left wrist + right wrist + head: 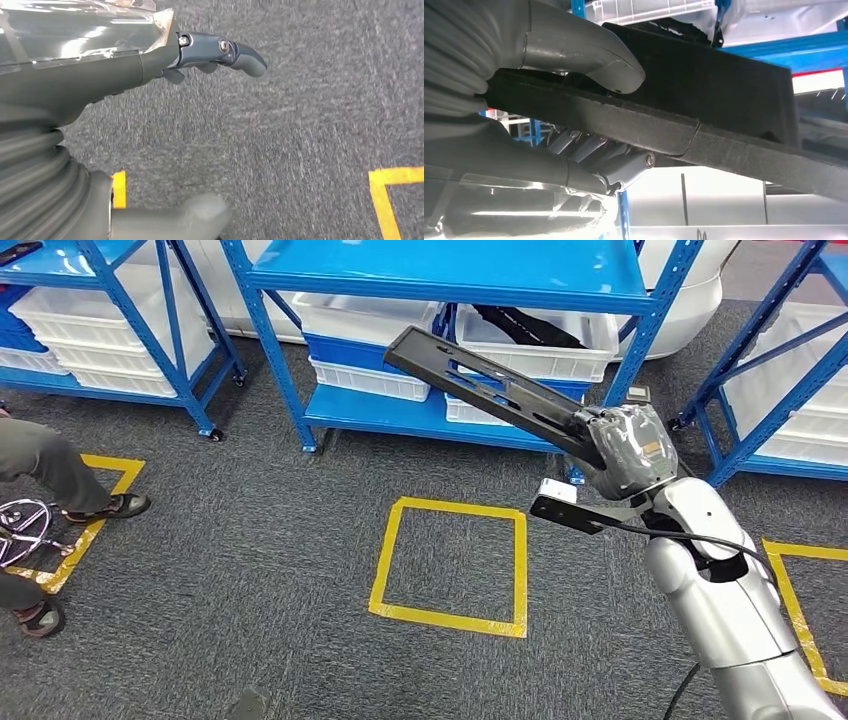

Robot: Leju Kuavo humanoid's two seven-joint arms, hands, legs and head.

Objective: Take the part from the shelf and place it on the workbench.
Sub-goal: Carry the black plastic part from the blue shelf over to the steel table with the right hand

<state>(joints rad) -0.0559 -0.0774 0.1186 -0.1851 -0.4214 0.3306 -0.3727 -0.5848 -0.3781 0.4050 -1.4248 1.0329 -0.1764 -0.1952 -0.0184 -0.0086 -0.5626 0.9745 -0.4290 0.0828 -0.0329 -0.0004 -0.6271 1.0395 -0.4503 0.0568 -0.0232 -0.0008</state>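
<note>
Where the right hand (625, 448) wraps the near end of the part (490, 390), that end is hidden in the head view; the right wrist view shows the thick thumb (589, 52) pressed on one face and the darker fingers (616, 162) curled under the other, so the part is firmly grasped. This long, flat black bracket with slots along it is held in the air in front of the blue shelf (450, 275). Its long axis runs from the hand up and away to the left, its free end pointing toward the white bins (365, 315) on the lower shelf. The left hand (150, 60) hangs over grey carpet (310, 125), fingers (240, 55) loosely apart and holding nothing. At the left edge a seated person's legs (45, 465) are cut off.
</note>
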